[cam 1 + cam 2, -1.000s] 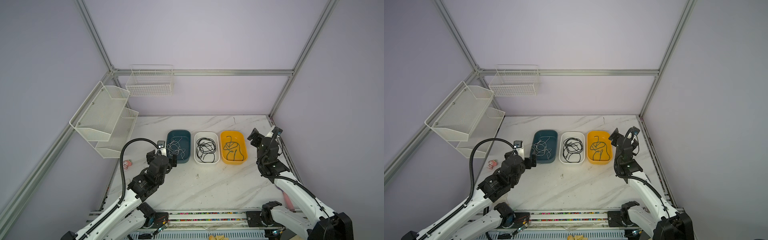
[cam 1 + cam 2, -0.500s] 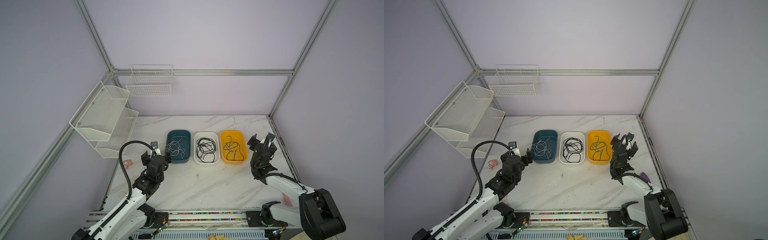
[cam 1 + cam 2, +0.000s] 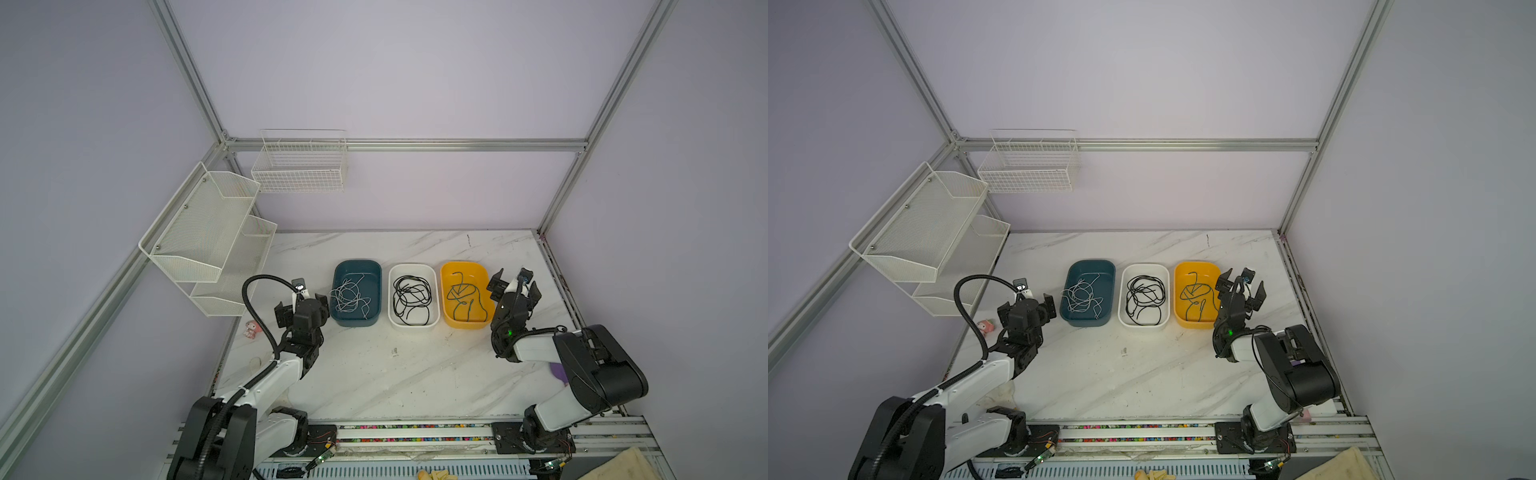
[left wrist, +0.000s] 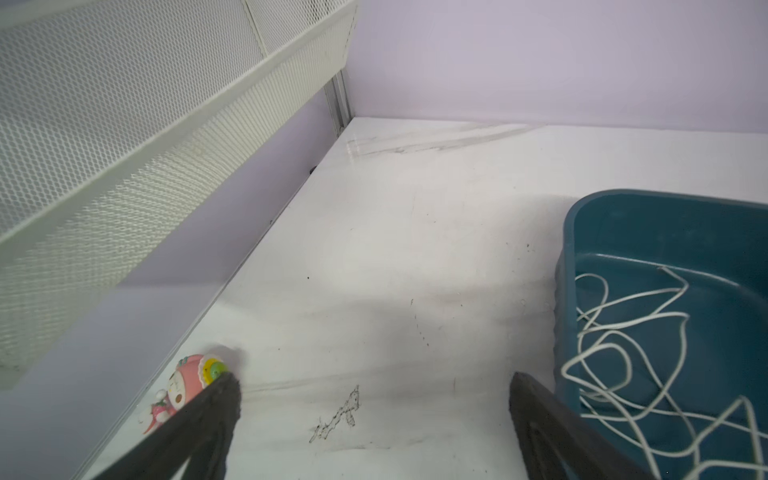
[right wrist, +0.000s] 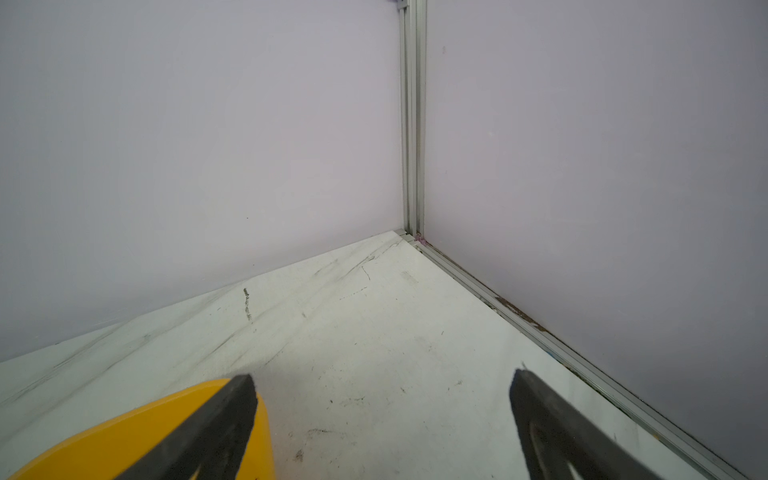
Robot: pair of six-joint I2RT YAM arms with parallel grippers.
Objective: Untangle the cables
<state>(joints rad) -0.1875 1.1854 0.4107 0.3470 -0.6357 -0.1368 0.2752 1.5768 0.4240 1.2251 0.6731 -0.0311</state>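
from the near edge of the counter, the marble just past the rail is bare. no strand lies loose on it in both top views.

a little further in, the left gripper hangs near the counter's left edge, just beside the teal tray. its jaws are spread wide with nothing between them. the left wrist view shows only marble in the gap, with a small pink toy by one side and the teal tray by the other. the right gripper sits toward the right edge, just beside the yellow tray. it too is spread wide and empty, and its wrist view looks over bare counter to the far right corner.

across the middle of the counter three trays stand side by side. the white cables lie in the teal tray, the black cables in the white tray, and the dark green cables in the yellow tray. as far as i can tell, no strand crosses from one tray into the next.

to my eye the job looks finished or close to it, since the colours are parted and each has its own tray. inside each tray the strands lie in loose overlapping loops. from here i cannot tell how many there are or whether any knot remains.

beyond them, the mesh shelf on the left wall and the wire basket by the far left corner show no cable that i can make out.
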